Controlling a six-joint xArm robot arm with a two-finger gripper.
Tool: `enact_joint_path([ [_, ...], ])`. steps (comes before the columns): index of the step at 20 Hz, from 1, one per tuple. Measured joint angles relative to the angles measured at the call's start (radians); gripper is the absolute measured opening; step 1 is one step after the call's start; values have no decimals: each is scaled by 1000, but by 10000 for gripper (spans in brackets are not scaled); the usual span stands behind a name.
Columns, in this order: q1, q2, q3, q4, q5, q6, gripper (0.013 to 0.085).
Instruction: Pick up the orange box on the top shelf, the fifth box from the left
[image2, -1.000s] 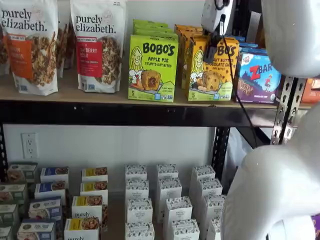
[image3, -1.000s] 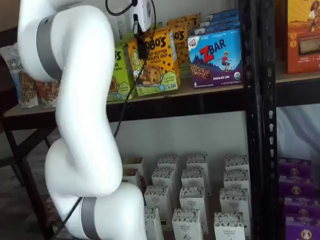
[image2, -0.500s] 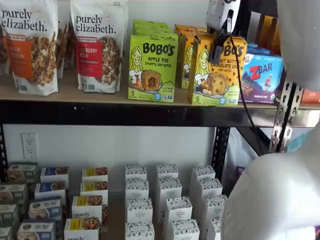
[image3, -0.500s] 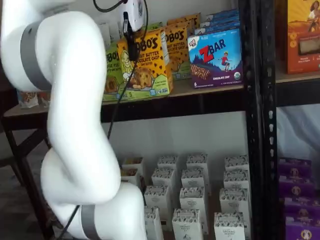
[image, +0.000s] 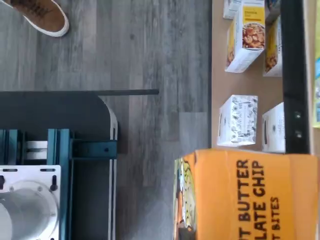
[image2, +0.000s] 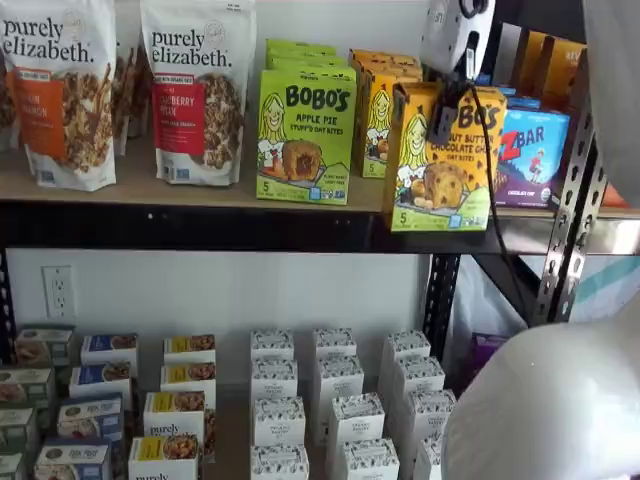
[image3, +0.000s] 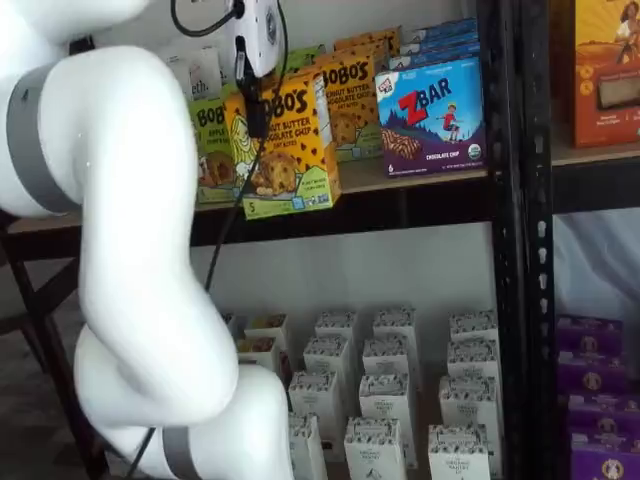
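Note:
The orange box, a Bobo's Peanut Butter Chocolate Chip carton, shows in both shelf views (image2: 445, 165) (image3: 285, 150). It hangs in front of the top shelf's black front rail (image2: 200, 226) (image3: 420, 200), its base off the board and tilted a little. My gripper (image2: 447, 115) (image3: 254, 108) comes from above, its black fingers shut on the box's upper part. The wrist view shows the orange box's printed face (image: 250, 195) close up.
More orange Bobo's boxes (image2: 380, 105) stand behind on the board. A lime-green Apple Pie box (image2: 305, 135) is to the left and a blue ZBar box (image2: 530, 150) (image3: 432, 118) to the right. Small white cartons (image2: 335, 400) fill the lower level. A black upright (image3: 510, 200) stands right.
The gripper has pulled the orange box forward off the top shelf, out past the front rail and slightly lower. My arm has drawn back with it.

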Motion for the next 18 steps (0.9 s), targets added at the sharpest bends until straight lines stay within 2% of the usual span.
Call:
enact_joint_path([
  [18, 10, -142, 147, 20, -6, 15, 330],
])
